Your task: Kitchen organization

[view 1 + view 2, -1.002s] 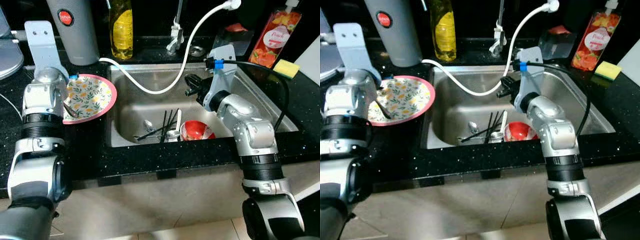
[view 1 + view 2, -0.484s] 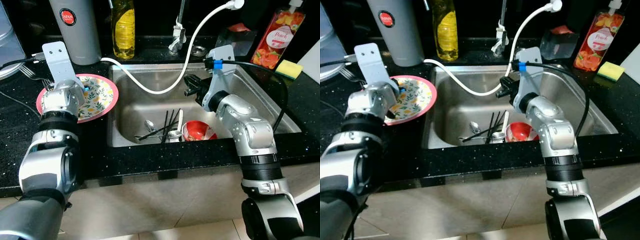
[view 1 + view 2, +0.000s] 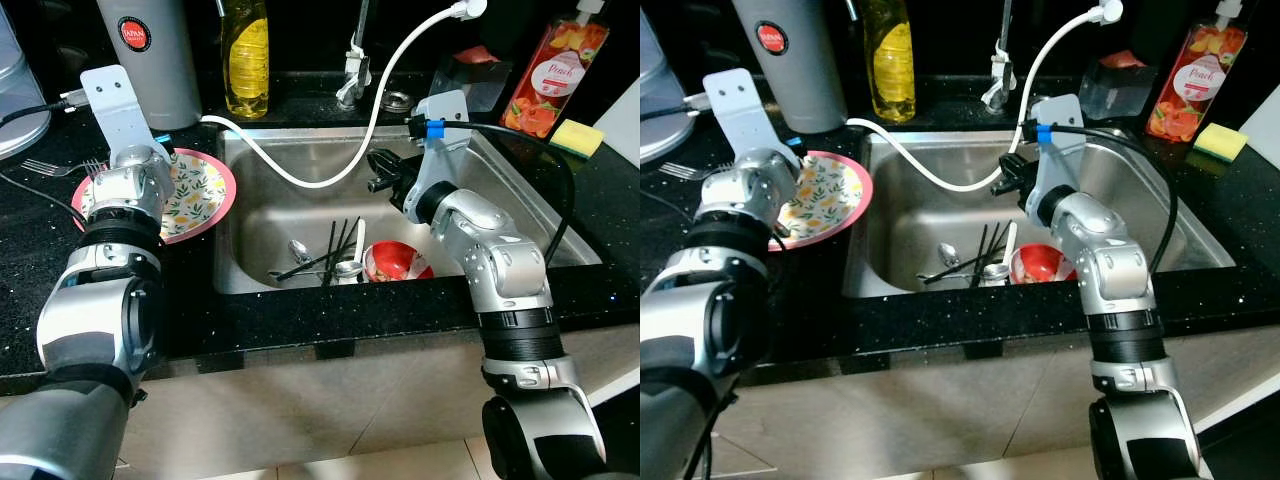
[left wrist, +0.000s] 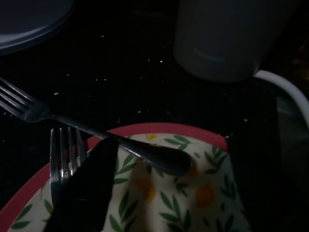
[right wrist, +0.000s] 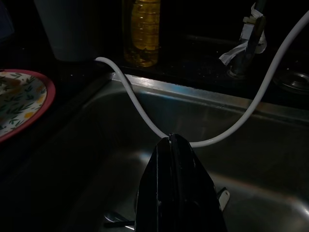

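Observation:
A floral plate (image 3: 205, 190) with a pink rim lies on the black counter left of the sink (image 3: 300, 215). My left gripper (image 4: 169, 150) hovers low over the plate and is open, with one black finger (image 4: 87, 188) resting beside a fork's tines (image 4: 63, 154). A second fork (image 3: 55, 167) lies on the counter with its handle end on the plate. In the sink lie black chopsticks (image 3: 330, 250), spoons (image 3: 345, 266) and a red bowl (image 3: 395, 262). My right gripper (image 5: 170, 141) is shut and empty above the sink, close to the white hose (image 5: 140, 104).
Behind the plate stands a grey thermos (image 3: 150, 60), with a yellow soap bottle (image 3: 243, 55) next to it. The faucet (image 3: 352, 70) rises behind the sink. A red bottle (image 3: 555, 65) and a yellow sponge (image 3: 571, 136) sit at the back right. A grey lid (image 3: 18, 100) is far left.
My left arm has come down over the plate, and the fork on the counter has come into view. The camera shifted slightly. The right arm holds still.

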